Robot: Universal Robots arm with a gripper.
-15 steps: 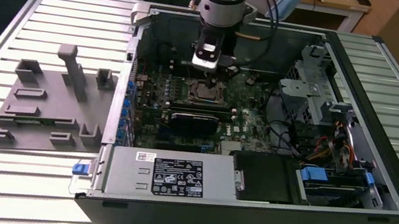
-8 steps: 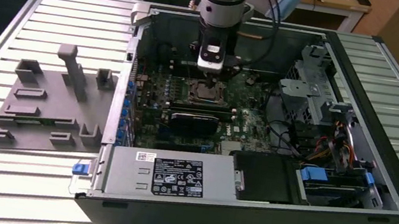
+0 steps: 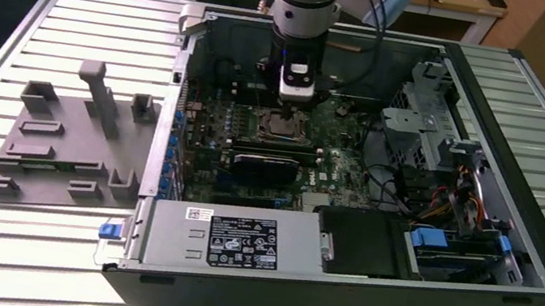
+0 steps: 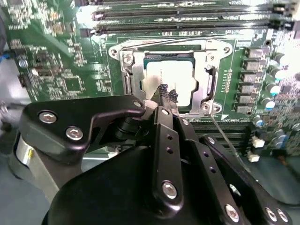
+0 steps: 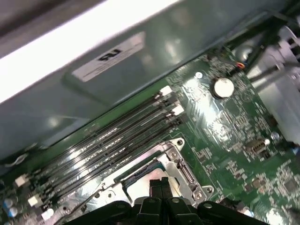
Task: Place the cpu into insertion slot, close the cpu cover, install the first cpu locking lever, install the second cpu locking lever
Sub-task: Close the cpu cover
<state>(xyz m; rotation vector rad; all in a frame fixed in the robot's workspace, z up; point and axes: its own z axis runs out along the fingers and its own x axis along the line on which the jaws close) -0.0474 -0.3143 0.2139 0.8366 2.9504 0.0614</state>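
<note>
The cpu [image 4: 171, 75], pale silver and square, lies in the insertion slot [image 3: 279, 125] on the green board. The cpu cover [image 4: 137, 70], a thin silver frame, lies flat around it. My gripper [image 4: 167, 93] is shut with nothing between its fingertips, which sit at the cpu's near edge by the cover's rim. A thin wire lever [image 4: 225, 138] runs out from one corner of the slot, beside the gripper's black body. In the exterior view the gripper [image 3: 293, 100] hangs straight down just above the slot. The first wrist view shows the gripper [image 5: 161, 183] shut at the cover's edge.
Long memory slots [image 4: 187, 21] run beside the socket. A grey power supply box [image 3: 226, 240] fills the case's near side, with a drive cage [image 3: 419, 127] and cables at the exterior view's right. A grey fixture plate [image 3: 66, 145] lies on the slatted table outside the case.
</note>
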